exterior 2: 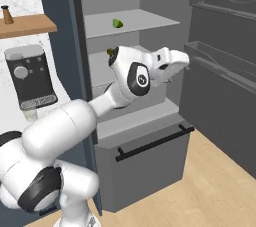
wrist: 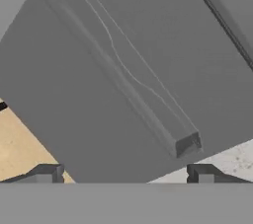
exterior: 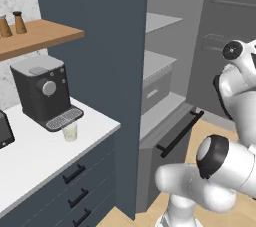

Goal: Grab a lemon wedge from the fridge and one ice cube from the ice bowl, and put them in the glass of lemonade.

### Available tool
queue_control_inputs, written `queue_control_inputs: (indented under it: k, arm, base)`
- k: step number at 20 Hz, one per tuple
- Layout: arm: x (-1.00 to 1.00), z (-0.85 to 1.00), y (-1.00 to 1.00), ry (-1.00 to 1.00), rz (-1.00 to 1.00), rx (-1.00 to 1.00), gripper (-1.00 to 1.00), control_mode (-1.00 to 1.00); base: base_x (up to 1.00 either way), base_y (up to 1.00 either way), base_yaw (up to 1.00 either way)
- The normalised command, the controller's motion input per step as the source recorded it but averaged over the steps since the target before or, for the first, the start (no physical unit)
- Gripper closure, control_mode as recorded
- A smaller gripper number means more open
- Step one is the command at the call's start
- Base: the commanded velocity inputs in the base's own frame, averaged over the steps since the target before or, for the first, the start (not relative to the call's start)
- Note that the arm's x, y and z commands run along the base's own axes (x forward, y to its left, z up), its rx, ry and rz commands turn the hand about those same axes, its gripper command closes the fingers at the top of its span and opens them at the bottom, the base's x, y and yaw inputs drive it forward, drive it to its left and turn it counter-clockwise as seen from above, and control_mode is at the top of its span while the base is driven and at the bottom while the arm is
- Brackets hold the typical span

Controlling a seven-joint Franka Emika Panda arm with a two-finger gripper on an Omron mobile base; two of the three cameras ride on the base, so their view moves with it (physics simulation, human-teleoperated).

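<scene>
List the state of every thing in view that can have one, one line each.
fridge: door swung open, shelves exposed.
lemon wedge: lying on the upper fridge shelf, untouched.
freezer drawer: shut.
glass of lemonade: upright on the counter, filled.
coffee machine: upright on the counter.
end effector: open, holding nothing, facing the door bin.

Arm outstretched; end effector [wrist: 123, 173] open, empty
</scene>
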Motion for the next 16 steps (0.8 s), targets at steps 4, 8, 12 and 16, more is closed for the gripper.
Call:
queue_control_inputs:
  k: [4,8,12,16]
  arm:
    - [-0.33,-0.04,0.78,-0.42,0.09,0.37,-1.0,-1.0]
    - [-0.14,0.18,0.59,-0.12,0.09,0.41,-1.0,-1.0]
    - [-0.2,0.86,0.12,0.29,0.13,0.27,-1.0,-1.0]
    - [-0.58,0.67,0.17,0.21,0.18,0.28,-1.0,-1.0]
  base:
    - [0.0,0.0,0.0]
    - [0.0,0.0,0.0]
    - [0.0,0.0,0.0]
    - [0.0,0.0,0.0]
